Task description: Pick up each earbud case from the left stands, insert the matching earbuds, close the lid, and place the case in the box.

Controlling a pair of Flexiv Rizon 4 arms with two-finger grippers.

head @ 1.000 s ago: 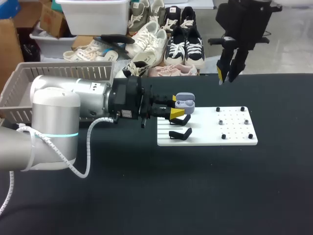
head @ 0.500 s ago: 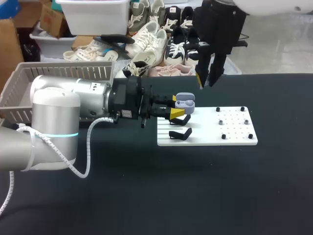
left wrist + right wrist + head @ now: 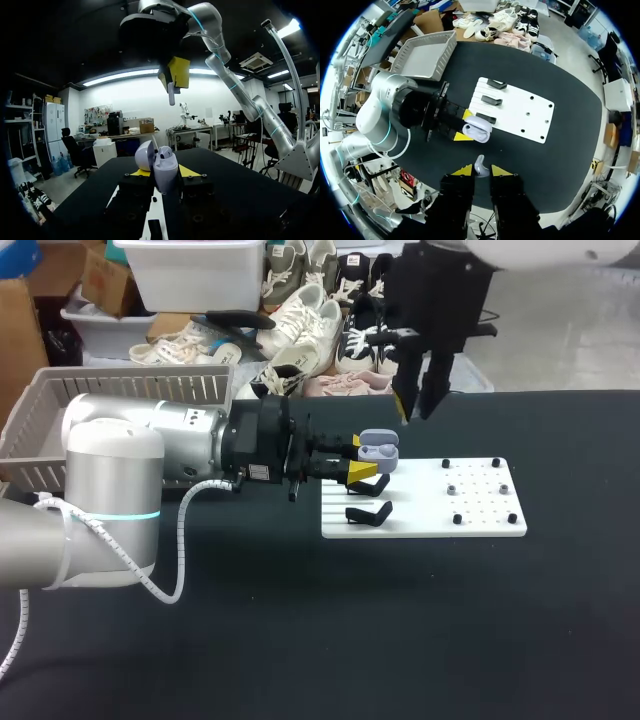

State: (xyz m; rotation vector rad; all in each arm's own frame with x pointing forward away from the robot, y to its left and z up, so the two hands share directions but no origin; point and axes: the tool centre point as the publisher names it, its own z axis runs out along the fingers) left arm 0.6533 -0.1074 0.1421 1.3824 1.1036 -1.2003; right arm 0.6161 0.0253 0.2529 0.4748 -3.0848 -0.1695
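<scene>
My left gripper (image 3: 362,458) is shut on a pale lavender earbud case (image 3: 379,450), held just above the left end of the white board (image 3: 470,525) with its lid open. In the left wrist view the case (image 3: 160,167) stands upright between the yellow tips, lid tipped back. My right gripper (image 3: 413,410) hangs above and slightly behind the case, pointing down. It is shut on a small white earbud (image 3: 479,166), which shows between its tips with the open case (image 3: 477,127) below. The earbud (image 3: 171,94) pokes out under the right gripper (image 3: 175,75).
Black stands (image 3: 368,512) sit on the board's left part, and small pegs (image 3: 452,488) dot its right part. A grey slatted basket (image 3: 60,410) stands at the table's far left, behind my left arm. Dark tabletop stretches out in front of the board.
My right arm has swung left with the earbud, from over the board's right part to above the open case. The left arm and case have not moved.
</scene>
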